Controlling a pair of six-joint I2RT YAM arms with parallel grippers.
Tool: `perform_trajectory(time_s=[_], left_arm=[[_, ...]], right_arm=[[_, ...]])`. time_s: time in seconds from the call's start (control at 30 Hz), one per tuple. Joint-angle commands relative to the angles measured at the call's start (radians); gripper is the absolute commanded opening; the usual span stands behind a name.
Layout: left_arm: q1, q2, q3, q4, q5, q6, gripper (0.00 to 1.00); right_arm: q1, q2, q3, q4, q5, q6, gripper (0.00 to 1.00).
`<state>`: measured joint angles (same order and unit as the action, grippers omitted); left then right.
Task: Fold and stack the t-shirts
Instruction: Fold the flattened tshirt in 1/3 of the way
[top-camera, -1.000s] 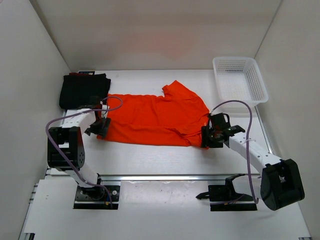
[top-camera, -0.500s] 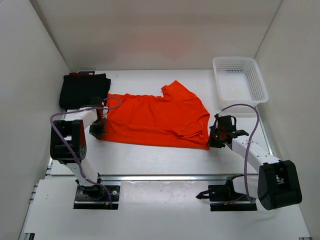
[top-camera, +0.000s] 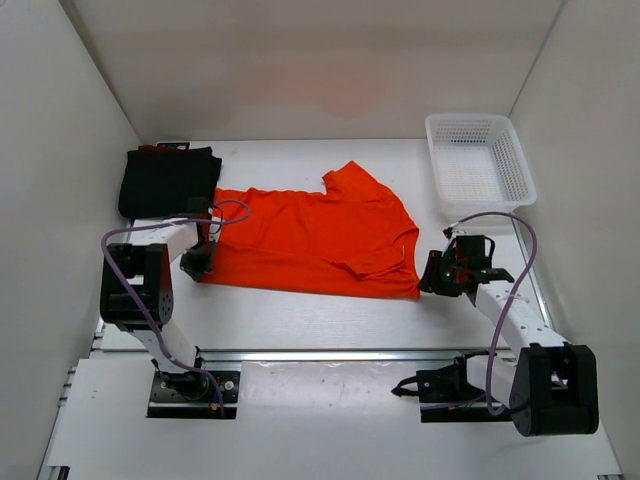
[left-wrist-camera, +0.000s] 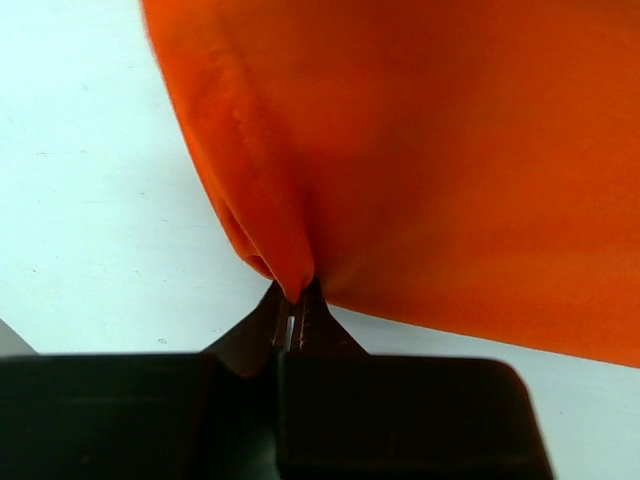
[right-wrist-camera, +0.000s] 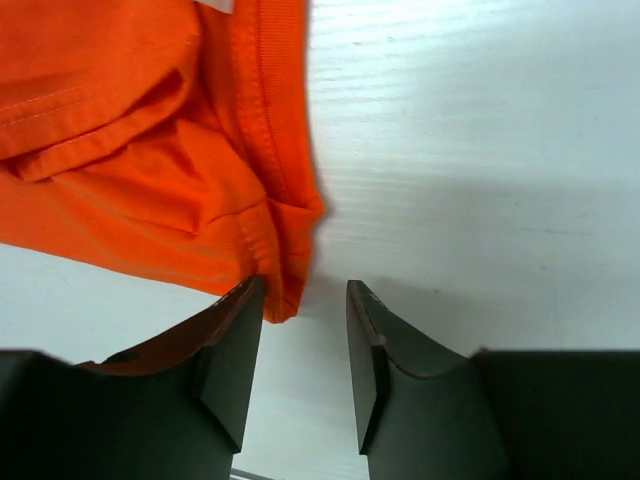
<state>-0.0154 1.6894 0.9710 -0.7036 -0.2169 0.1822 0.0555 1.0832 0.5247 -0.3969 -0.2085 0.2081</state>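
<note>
Orange t-shirt (top-camera: 315, 235) is lying across the middle of the table (top-camera: 300, 315), spread out mostly flat and running left to right, with one sleeve poking out toward the back wall. Some wrinkles and doubled-over cloth show near its right end.

The left arm (top-camera: 150, 270) is down at the shirt's near-left corner. On the left wrist cam, the left jaws are pinched completely together with a little fold of orange fabric caught right at the tips, so that corner bunches up into a ridge just above them.

The right arm (top-camera: 505, 310) sits at the shirt's near-right corner. Here the right jaws are spread apart with nothing between them, just bare table showing in the gap. The ribbed, stitched corner of the shirt ends right at the tip of the jaw on the left of that view. Can't really tell if it's touching or just beside it, but it's definitely not gripped.

Other stuff: a black t-shirt (top-camera: 168, 180) sits folded at the back-left of the table, just beyond the orange one's left end. A white mesh basket (top-camera: 478, 165) is at the back-right corner, well apart from the shirts.
</note>
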Motion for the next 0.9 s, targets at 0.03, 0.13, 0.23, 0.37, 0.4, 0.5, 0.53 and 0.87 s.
perform_trajectory(time_s=[0.03, 0.13, 0.23, 0.37, 0.4, 0.5, 0.53, 0.87], left_arm=[[-0.034, -0.043, -0.034, -0.025, 0.016, 0.011, 0.00], [-0.029, -0.054, -0.048, -0.030, 0.024, 0.005, 0.00], [-0.024, -0.066, -0.058, -0.025, 0.019, 0.005, 0.00], [-0.024, -0.069, -0.069, -0.024, 0.022, 0.011, 0.00], [-0.027, -0.071, -0.071, -0.030, 0.016, 0.010, 0.00], [-0.027, -0.082, -0.080, -0.027, 0.010, 0.010, 0.00], [-0.028, -0.082, -0.072, -0.022, 0.011, 0.010, 0.00], [-0.032, -0.088, -0.080, -0.022, 0.010, 0.014, 0.00]], right_arm=[[-0.074, -0.029, -0.020, 0.035, -0.058, 0.048, 0.36], [-0.091, -0.060, -0.060, 0.058, -0.147, 0.144, 0.31], [-0.072, -0.049, -0.104, 0.102, -0.178, 0.242, 0.26], [-0.141, -0.078, -0.156, 0.141, -0.161, 0.356, 0.11], [-0.144, -0.086, -0.157, 0.144, -0.146, 0.384, 0.07], [-0.123, -0.118, -0.146, 0.128, -0.071, 0.416, 0.05], [-0.125, -0.135, -0.146, 0.122, -0.057, 0.431, 0.05], [-0.065, -0.094, -0.178, 0.150, -0.003, 0.450, 0.16]])
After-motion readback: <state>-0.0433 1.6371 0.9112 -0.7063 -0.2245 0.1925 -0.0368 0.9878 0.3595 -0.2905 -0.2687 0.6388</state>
